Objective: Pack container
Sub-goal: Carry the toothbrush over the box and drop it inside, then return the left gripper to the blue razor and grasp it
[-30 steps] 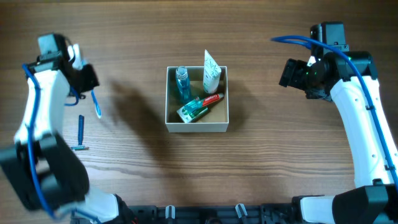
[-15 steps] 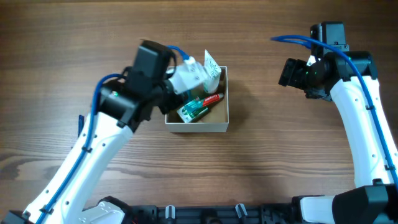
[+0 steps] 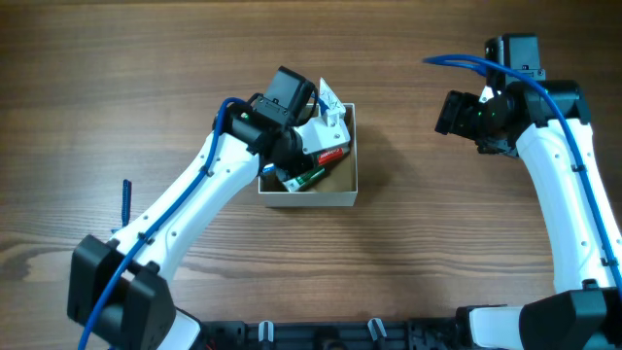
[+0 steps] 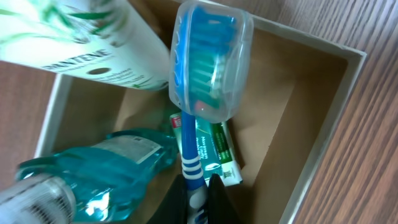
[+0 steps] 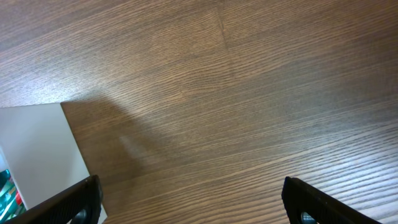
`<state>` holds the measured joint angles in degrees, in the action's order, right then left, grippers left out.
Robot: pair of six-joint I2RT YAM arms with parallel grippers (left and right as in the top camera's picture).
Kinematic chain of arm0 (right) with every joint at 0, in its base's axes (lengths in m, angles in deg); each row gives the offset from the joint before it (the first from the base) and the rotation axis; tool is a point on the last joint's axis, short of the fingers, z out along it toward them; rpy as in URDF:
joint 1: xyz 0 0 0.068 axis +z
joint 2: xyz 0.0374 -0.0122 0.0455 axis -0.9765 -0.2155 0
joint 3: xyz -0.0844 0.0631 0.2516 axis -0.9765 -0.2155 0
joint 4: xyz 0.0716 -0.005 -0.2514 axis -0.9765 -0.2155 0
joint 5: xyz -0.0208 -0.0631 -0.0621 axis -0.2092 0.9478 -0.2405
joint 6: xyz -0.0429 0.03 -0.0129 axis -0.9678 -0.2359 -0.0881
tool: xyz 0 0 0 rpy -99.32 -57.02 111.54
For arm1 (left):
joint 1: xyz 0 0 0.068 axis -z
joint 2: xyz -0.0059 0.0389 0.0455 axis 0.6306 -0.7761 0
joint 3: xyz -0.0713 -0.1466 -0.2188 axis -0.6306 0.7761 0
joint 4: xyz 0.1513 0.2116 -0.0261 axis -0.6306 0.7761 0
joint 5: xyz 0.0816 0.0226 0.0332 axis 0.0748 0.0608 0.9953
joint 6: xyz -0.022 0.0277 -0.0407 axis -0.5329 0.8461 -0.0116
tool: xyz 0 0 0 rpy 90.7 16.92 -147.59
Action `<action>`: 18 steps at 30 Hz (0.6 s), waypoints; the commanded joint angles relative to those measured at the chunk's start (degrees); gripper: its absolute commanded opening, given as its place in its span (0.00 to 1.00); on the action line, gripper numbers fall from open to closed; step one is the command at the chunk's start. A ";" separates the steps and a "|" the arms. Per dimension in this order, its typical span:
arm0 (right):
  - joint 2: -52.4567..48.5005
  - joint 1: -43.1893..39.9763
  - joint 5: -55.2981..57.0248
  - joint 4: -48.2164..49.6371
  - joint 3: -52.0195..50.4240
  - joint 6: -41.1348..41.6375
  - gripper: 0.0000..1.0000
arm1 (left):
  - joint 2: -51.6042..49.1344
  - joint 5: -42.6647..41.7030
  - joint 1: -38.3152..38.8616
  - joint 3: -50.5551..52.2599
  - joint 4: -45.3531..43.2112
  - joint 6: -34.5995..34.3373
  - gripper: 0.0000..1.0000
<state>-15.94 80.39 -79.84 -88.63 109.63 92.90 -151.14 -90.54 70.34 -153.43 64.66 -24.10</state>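
Note:
The container (image 3: 307, 199) is a small white box with a tan inside (image 4: 273, 124), standing mid-table. It holds a white tube (image 4: 93, 50), a blue bottle (image 4: 118, 162) and a green toothpaste box (image 4: 217, 152). My left gripper (image 4: 198, 200) is shut on the handle of a blue toothbrush (image 4: 189, 158). The brush's clear-capped head hangs over the open box. From overhead the left gripper (image 3: 326, 136) covers the box's upper part and hides the brush. My right gripper (image 5: 189, 193) stands open over bare wood, right of the container's white wall (image 5: 37, 155).
A blue razor (image 3: 125, 197) lies on the wood at the far left, near my left arm's base. The right gripper (image 3: 454, 115) hovers well right of the box. A red-labelled tube (image 3: 330, 153) lies inside the box.
My left arm has swung from the far left of the table to over the container, carrying the toothbrush. The right arm has not moved.

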 commanded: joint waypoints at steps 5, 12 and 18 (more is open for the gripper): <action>-0.37 0.20 -0.55 0.13 0.22 0.04 0.93 | -2.34 -4.72 0.52 -0.07 -0.17 0.66 0.14; -0.37 0.20 -0.55 0.09 0.22 0.07 0.93 | -2.34 -4.72 1.25 -0.07 -0.02 0.66 0.59; -0.37 0.20 -0.52 -0.09 0.22 0.02 0.94 | 0.28 1.38 1.60 -0.35 1.05 -5.55 0.73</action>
<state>-15.94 80.39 -79.84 -88.65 109.63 92.90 -152.71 -91.35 71.78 -153.43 65.09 -24.04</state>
